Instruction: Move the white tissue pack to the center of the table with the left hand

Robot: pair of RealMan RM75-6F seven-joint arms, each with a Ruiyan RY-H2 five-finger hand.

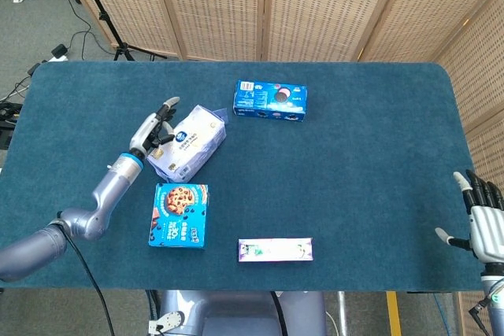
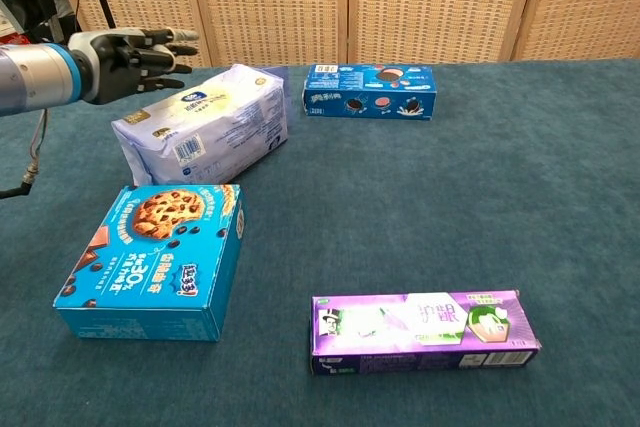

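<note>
The white tissue pack (image 1: 189, 144) (image 2: 204, 123) lies askew on the blue cloth, left of the table's middle, with its long side running from near left to far right. My left hand (image 1: 154, 128) (image 2: 128, 54) is at the pack's left end, fingers spread and stretched out, gripping nothing. Whether it still touches the wrapper I cannot tell. My right hand (image 1: 482, 221) hangs off the table's near right corner, fingers apart and empty; only the head view shows it.
A blue sandwich-cookie box (image 1: 270, 101) (image 2: 370, 92) lies just beyond the pack to the right. A blue chocolate-chip cookie box (image 1: 179, 214) (image 2: 152, 257) sits close in front of the pack. A purple carton (image 1: 276, 249) (image 2: 422, 332) lies near the front edge. Wicker screens stand behind.
</note>
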